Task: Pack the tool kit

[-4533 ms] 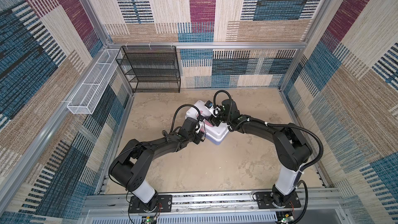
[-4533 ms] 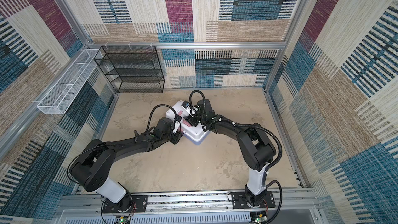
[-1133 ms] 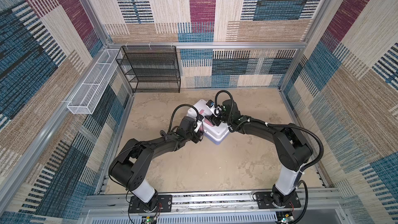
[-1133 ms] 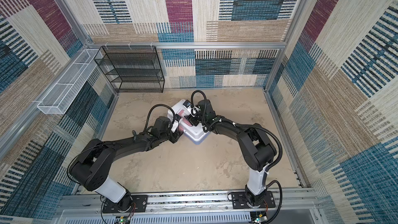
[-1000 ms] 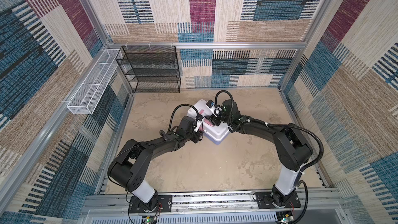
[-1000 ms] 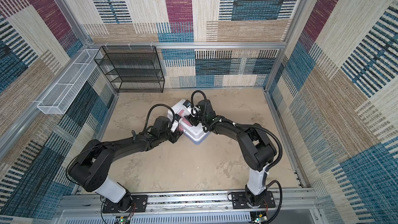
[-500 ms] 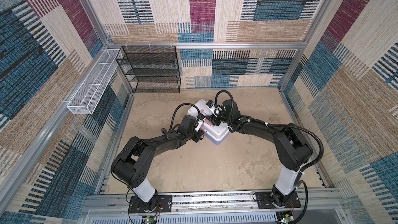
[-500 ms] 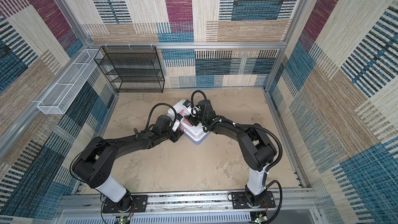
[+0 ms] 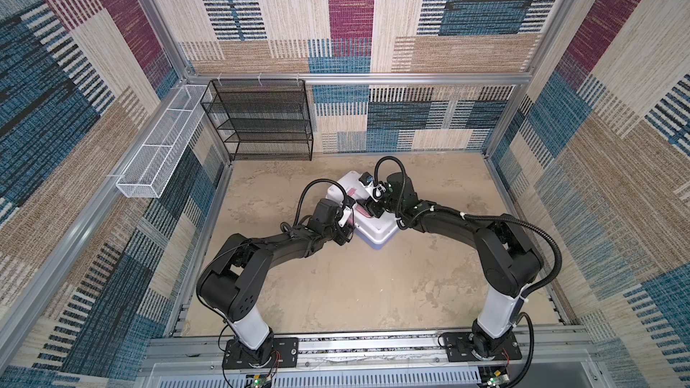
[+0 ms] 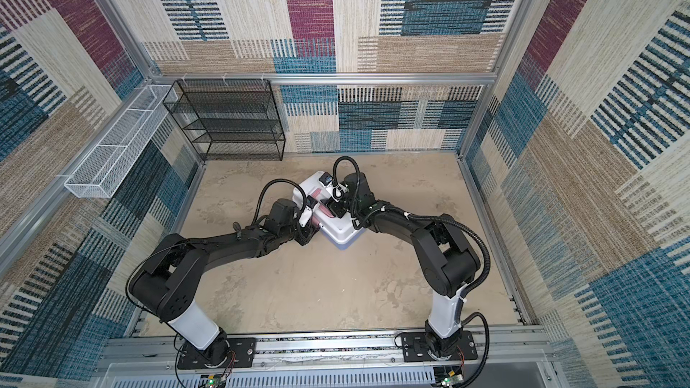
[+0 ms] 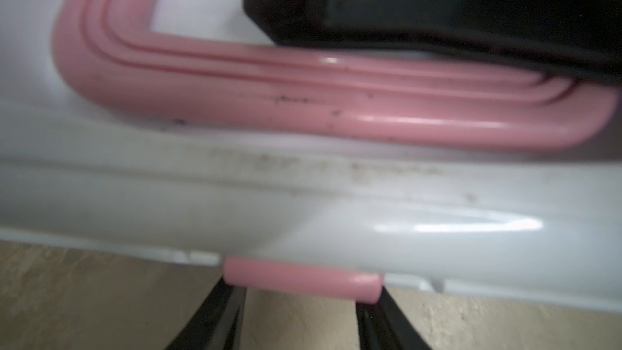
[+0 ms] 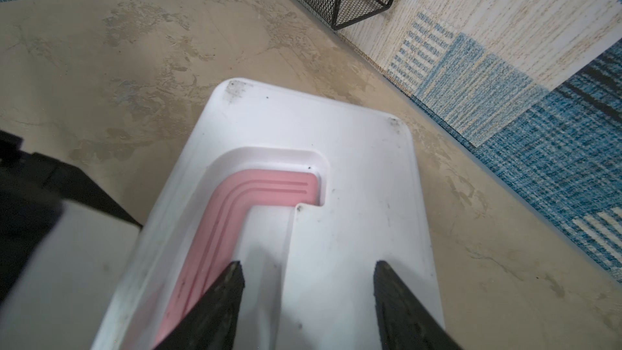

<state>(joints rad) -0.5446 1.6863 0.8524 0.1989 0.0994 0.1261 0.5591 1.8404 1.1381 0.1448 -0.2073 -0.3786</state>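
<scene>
The left gripper (image 11: 303, 297) shows in its wrist view as two black fingers (image 11: 215, 318) standing apart at the bottom edge, one at each end of the pink latch (image 11: 301, 279). The view is blurred, and I cannot tell whether they pinch the latch or only flank it. The right gripper (image 12: 308, 262) is spread wide and grips nothing: one tip lies over the pink handle (image 12: 235, 210) in its recess, the other over the white lid (image 12: 363, 170). The tool kit (image 9: 375, 227) is closed, its lid down on the light blue base (image 9: 377, 246). It sits at a slant on the beige table (image 9: 354, 293), just below the middle of both top views, with an arm at each side. A black mesh rack (image 9: 261, 121) stands against the back wall at upper left, and a white mesh basket (image 9: 157, 154) hangs further left.
</scene>
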